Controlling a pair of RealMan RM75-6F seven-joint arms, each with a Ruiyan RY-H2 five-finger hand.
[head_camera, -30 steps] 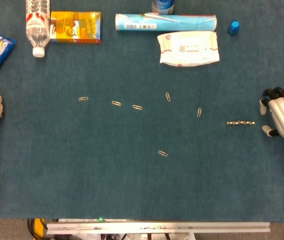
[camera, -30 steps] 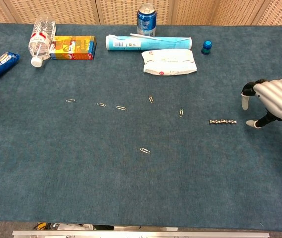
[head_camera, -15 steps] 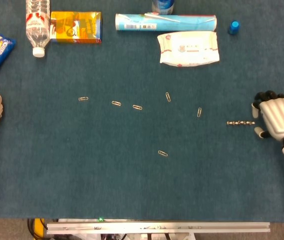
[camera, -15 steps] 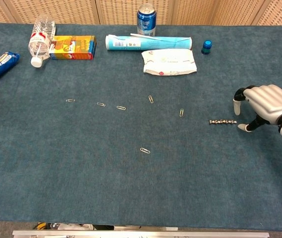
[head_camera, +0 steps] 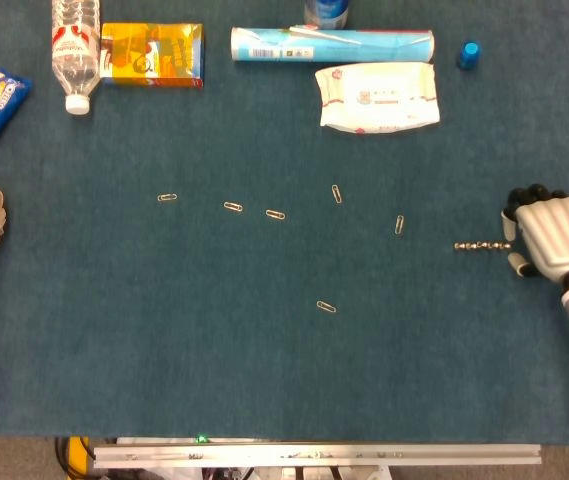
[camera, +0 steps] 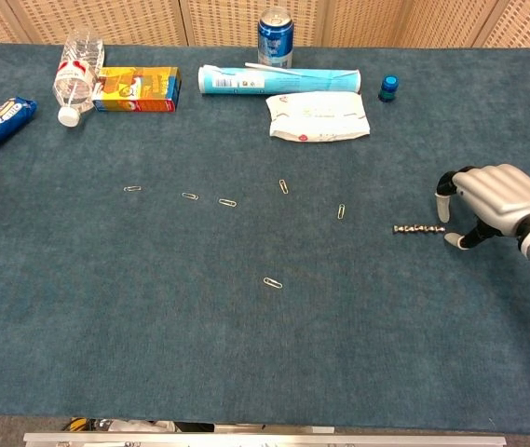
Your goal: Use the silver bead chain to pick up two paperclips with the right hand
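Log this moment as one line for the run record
stage: reaching for chain | right hand: open, fingertips at the right end of the bead chain, not holding it | chain: flat on table | paperclips: none picked up | left hand: not in view

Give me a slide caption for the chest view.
Right hand reaches the silver bead chain lying on blue felt, six paperclips scattered to its left.

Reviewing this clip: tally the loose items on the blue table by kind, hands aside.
Small silver wire paperclips: 6
Silver bead chain: 1
Drink containers, clear plastic bottle and blue can: 2
Packaged goods, boxes, tube, wipes, biscuits: 4
Small blue cap: 1
Pale puffy item at the left edge: 1
Total: 15
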